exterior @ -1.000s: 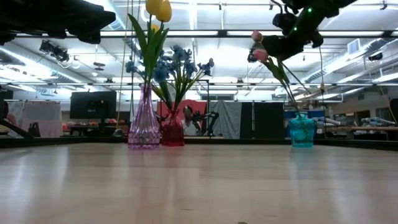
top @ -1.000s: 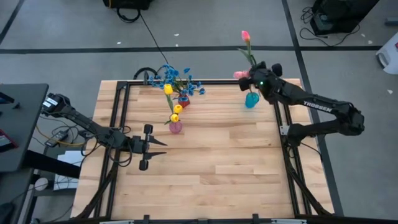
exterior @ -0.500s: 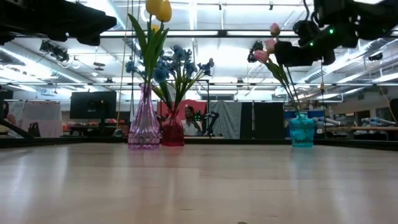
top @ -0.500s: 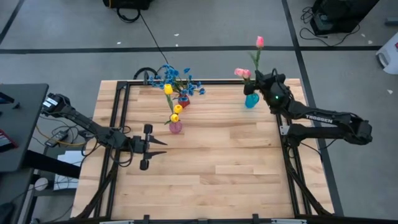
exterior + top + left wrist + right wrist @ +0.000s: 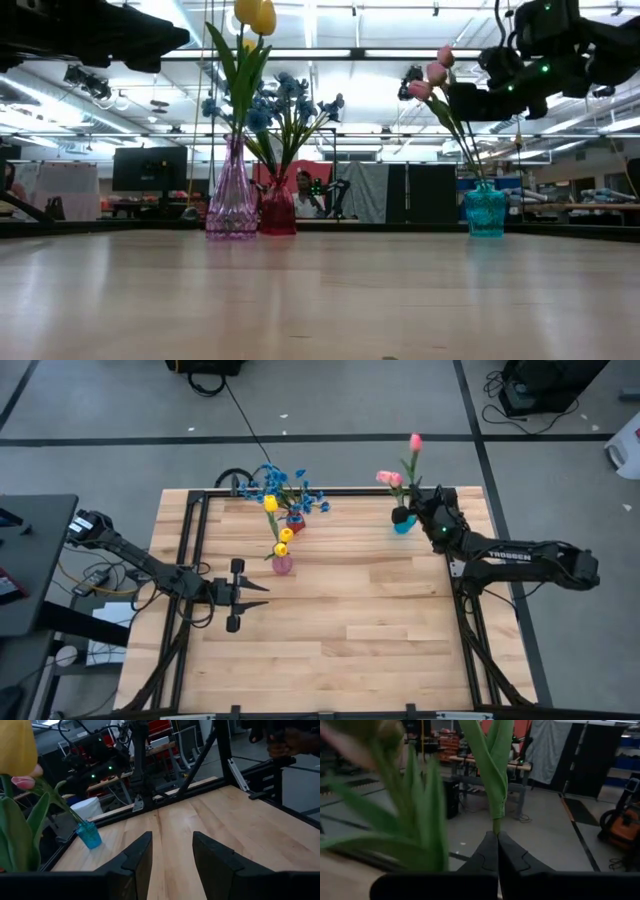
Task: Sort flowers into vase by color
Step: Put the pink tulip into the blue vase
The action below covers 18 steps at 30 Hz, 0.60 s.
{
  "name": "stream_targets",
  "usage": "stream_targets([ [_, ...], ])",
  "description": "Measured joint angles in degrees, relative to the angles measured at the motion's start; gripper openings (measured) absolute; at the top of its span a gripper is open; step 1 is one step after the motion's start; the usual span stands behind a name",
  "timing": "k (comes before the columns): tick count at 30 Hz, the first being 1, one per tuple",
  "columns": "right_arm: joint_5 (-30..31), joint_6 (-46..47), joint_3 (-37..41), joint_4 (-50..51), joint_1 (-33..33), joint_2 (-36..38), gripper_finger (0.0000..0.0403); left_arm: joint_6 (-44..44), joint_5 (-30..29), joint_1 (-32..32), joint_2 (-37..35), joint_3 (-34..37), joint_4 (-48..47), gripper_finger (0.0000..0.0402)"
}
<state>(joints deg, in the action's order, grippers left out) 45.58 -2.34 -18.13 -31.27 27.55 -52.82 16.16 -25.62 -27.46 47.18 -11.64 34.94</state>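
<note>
Table (image 5: 340, 620) carries three vases, all by its far edge; a purple vase (image 5: 232, 205) with yellow tulips (image 5: 254, 15) and a red vase (image 5: 277, 214) with blue sprays (image 5: 285, 100) stand close together, well apart from the right gripper (image 5: 497, 851) and nearer the left one; the teal vase (image 5: 486, 211) sits just below and beside the right gripper's fingers, holding two pink tulips (image 5: 422, 88). Right gripper's fingers are pressed together on the thin green stem of a third pink tulip (image 5: 415, 442); in the right wrist view the stem rises straight out from between the fingertips, its folded leaf just above them; the long axis runs near upright, bud topmost, lower end pointing toward the teal vase's mouth. Whether that end is already inside the neck I cannot tell. Judged from this, the coming move depends on holding the stem upright over that mouth, then lowering. Right arm is plainly the nearer one. Left gripper (image 5: 170, 852) waits high over the table's left side, fingers spread and holding nothing.
</note>
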Motion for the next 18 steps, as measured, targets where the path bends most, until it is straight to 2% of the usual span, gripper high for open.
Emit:
stream_targets([
  [12, 0.24, -0.45, 3.59, 2.5, -5.4, -0.04, 0.0017, 0.1, -0.01, 0.0, 0.0, 0.0, 0.06, 0.0147],
  [18, 4.23, -0.46, 4.64, 2.58, -8.93, -0.02, 0.0015, 0.09, 0.02, 0.0, 0.0, 0.0, 0.31, 0.0147],
])
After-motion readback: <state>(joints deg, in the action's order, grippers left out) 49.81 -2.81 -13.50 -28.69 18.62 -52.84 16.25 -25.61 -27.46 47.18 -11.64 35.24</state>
